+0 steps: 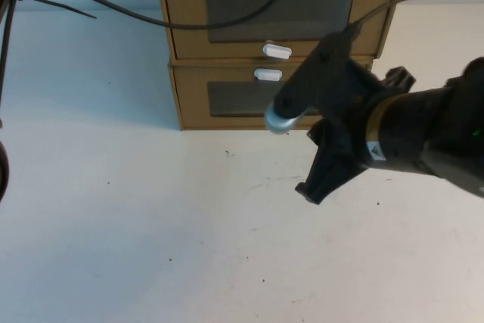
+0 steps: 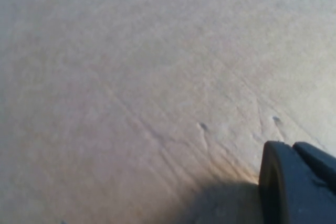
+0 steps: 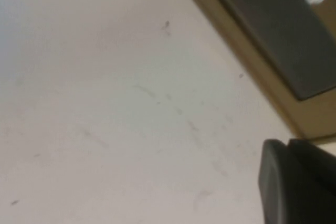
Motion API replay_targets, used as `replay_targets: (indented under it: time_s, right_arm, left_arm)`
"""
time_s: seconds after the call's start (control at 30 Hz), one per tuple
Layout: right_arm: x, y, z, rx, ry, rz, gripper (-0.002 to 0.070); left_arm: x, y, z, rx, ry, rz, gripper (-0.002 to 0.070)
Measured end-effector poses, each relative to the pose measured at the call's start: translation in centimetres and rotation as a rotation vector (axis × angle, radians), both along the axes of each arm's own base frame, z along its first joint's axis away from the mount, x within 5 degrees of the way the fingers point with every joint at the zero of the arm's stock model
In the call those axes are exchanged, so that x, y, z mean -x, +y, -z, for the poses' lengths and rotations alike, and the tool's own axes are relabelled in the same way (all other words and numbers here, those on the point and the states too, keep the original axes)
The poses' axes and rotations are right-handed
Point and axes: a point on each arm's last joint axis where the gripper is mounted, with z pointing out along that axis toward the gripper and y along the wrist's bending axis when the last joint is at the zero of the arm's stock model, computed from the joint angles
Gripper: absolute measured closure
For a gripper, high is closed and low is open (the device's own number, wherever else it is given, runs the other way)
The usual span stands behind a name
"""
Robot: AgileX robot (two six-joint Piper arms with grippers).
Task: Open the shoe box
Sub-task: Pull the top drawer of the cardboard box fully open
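Right gripper (image 1: 316, 185) hangs shut over the table (image 1: 151, 225), just in front of the two stacked boxes (image 1: 189, 100) at the back, whose white handles (image 1: 268, 75) face it. Left gripper (image 2: 299, 184) shows only in its wrist view, close over a tan surface (image 2: 131, 77); open or shut, I cannot tell. Shut jaws cannot take a handle and may only shove the stack back. The handles sit close together, so the wrong one could be caught. A pull might also drag the whole stack forward.
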Motion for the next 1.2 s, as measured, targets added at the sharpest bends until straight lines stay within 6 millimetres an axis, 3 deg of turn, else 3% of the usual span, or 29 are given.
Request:
replay_targets:
  time_s: [0.4,0.77,1.2]
  right_arm:
    - [-4.6,3.3,2.7,0.265,-0.474,-0.079,0.0678]
    - [-7.5,6.3,5.3,0.293,-0.518,-0.101,0.0435]
    - [-11.3,4.2,4.6,0.262,-0.517,-0.034,0.0415]
  left_arm:
    - [0.2,0.0,-0.1,0.049,0.090,-0.046,0.0680]
    - [0.4,0.1,-0.1,0.062,0.125,-0.062,0.0680]
    - [0.8,0.0,-0.2,0.065,0.164,-0.052,0.0680]
